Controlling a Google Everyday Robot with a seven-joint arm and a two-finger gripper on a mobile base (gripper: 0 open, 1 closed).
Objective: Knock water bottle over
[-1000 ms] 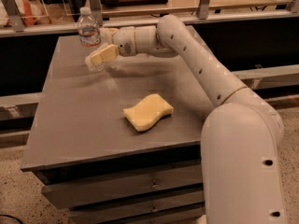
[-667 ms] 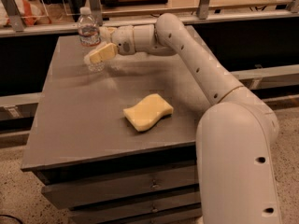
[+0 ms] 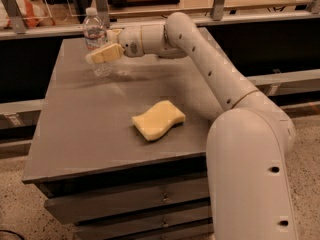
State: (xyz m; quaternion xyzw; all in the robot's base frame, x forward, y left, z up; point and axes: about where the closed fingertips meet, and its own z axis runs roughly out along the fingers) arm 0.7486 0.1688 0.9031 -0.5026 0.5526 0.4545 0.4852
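Observation:
The water bottle point(image 3: 96, 41) is a small clear ribbed bottle with a white cap, standing upright near the far left corner of the grey table point(image 3: 75, 134). My gripper point(image 3: 102, 54) reaches in from the right on the long white arm. Its yellowish fingers point(image 3: 106, 54) lie across the front of the bottle's middle, touching or nearly touching it. The lower part of the bottle shows below the fingers.
A yellow sponge point(image 3: 158, 119) lies near the table's middle, toward the front right. The arm's large white base point(image 3: 250, 174) stands at the table's right front corner. A railing with metal posts point(image 3: 218, 1) runs behind the table's far edge.
My gripper has shifted slightly left against the bottle. The bottle still stands upright in about the same spot.

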